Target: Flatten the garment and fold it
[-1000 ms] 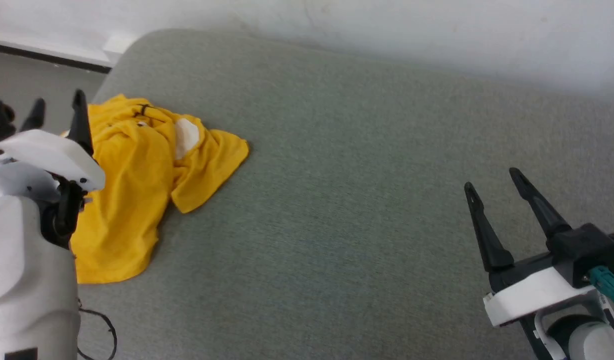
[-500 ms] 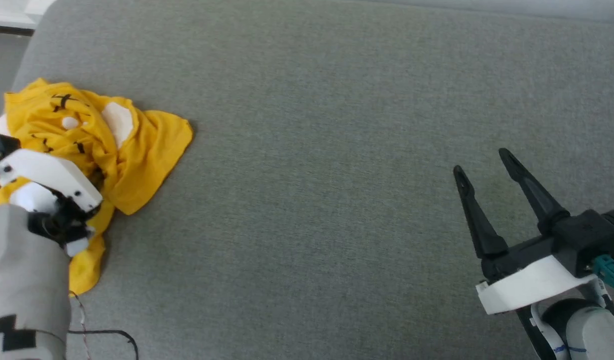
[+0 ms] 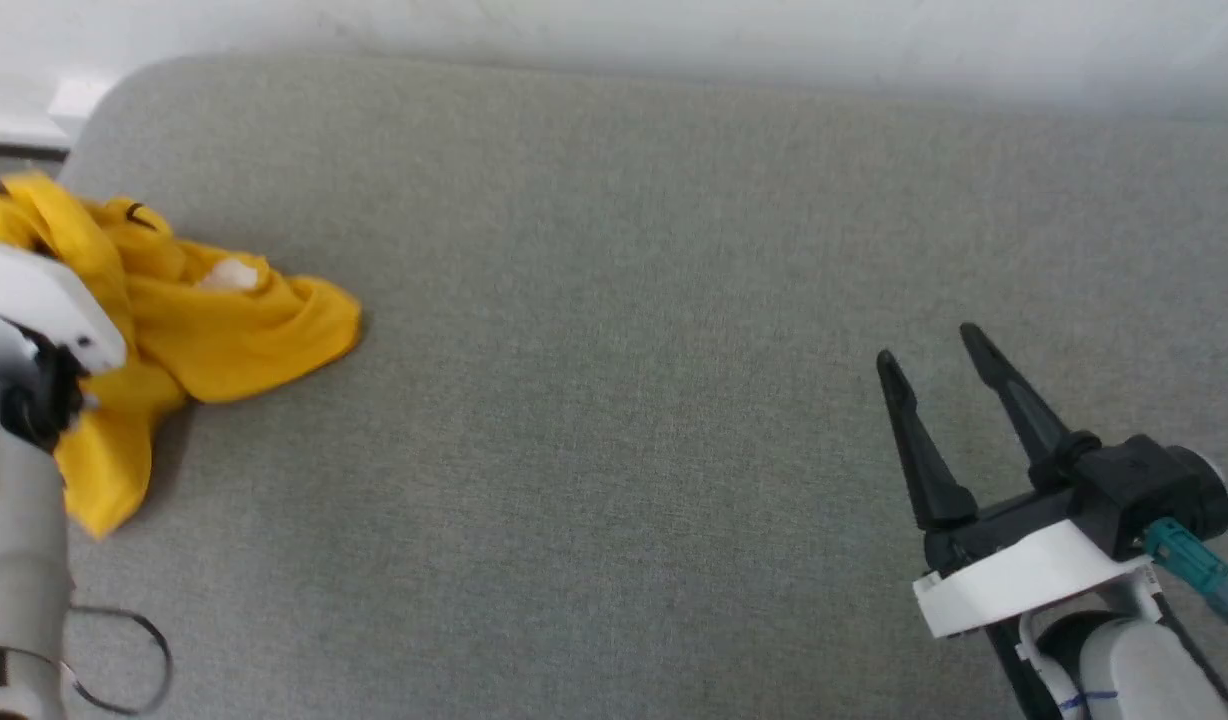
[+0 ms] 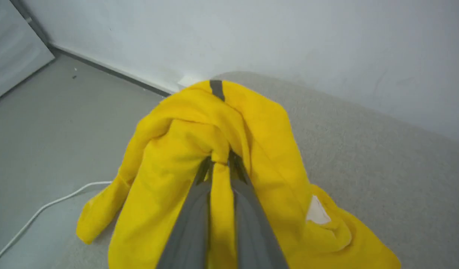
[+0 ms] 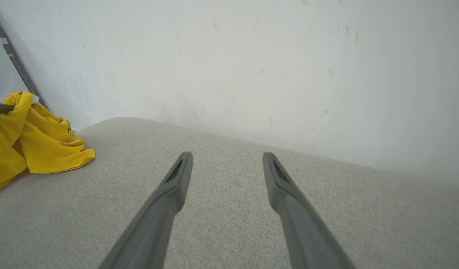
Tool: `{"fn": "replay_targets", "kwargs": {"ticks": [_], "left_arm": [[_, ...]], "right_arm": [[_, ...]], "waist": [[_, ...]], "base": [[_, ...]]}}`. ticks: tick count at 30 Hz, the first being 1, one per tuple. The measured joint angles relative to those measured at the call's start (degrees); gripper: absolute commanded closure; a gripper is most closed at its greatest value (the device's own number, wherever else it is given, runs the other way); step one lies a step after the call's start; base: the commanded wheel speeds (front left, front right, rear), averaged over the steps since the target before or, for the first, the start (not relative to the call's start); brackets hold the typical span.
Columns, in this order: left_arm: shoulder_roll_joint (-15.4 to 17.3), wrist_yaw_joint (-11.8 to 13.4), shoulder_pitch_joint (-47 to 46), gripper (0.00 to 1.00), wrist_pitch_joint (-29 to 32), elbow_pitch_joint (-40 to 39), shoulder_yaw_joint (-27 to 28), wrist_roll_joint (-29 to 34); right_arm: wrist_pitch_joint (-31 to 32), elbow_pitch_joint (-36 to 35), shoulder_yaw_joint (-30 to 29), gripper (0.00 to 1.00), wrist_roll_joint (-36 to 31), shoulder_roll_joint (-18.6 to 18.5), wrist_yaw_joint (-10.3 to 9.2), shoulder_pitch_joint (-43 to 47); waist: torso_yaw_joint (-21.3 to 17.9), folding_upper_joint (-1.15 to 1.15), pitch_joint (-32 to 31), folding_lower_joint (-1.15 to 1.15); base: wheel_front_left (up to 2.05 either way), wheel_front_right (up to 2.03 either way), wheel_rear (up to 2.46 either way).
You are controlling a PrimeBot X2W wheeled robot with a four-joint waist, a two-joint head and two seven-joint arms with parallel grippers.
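The garment (image 3: 224, 320) is a bright yellow T-shirt bunched at the left end of the grey cushion (image 3: 624, 350). In the left wrist view my left gripper (image 4: 220, 162) is shut on a fold of the garment (image 4: 267, 138), and the cloth drapes down both sides of the fingers. A white patch (image 4: 316, 211) shows on the lower right folds. The left wrist housing (image 3: 34, 300) covers part of the shirt in the head view. My right gripper (image 3: 929, 345) stands open over bare cushion at the lower right, far from the garment (image 5: 39, 149).
A white wall (image 5: 252, 56) runs along the cushion's far side. Past the cushion's left end is grey floor (image 4: 46, 123) with a white cable (image 4: 39, 215) lying on it. A dark cable loop (image 3: 124, 660) hangs by my left arm.
My left gripper has shut on the garment and raised a bunch of it off the cushion. The head camera has shifted. My right gripper stays open in about the same place.
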Motion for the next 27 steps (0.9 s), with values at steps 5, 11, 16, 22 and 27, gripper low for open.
{"fn": "replay_targets", "kwargs": {"ticks": [5,11,16,22,27], "left_arm": [[2.0,-2.3,-3.9,1.0,-10.1,-5.9,-4.0,4.4],[0.8,-4.0,-8.4,1.0,-17.3,-12.5,-7.5,6.6],[-3.4,-4.8,-8.4,1.0,-18.5,-20.0,-9.0,5.3],[-10.9,-5.5,-3.7,1.0,-15.6,-29.8,-12.6,1.8],[-18.0,-5.6,4.3,1.0,-11.5,-37.3,-16.7,-1.4]], "right_arm": [[-1.2,1.5,-0.4,0.0,0.1,1.9,0.0,1.7],[-2.0,1.8,-1.9,0.0,-0.7,3.0,0.0,3.0],[-1.9,0.9,-3.2,0.0,-1.9,3.3,0.0,4.7],[-0.8,-0.7,-5.0,0.0,-2.5,3.5,0.0,5.5],[-0.4,-1.9,-6.6,0.0,-2.5,3.5,0.0,5.9]], "waist": [[-0.2,0.0,-4.6,-0.01],[-1.4,0.0,-9.2,-0.02],[-4.4,0.0,-11.3,-0.01],[-9.4,0.0,-12.1,-0.01],[-13.6,0.0,-12.0,0.0]], "base": [[0.0,0.0,0.0],[0.0,0.0,0.0],[0.0,0.0,0.0],[0.0,0.0,0.0],[0.0,0.0,0.0]]}}
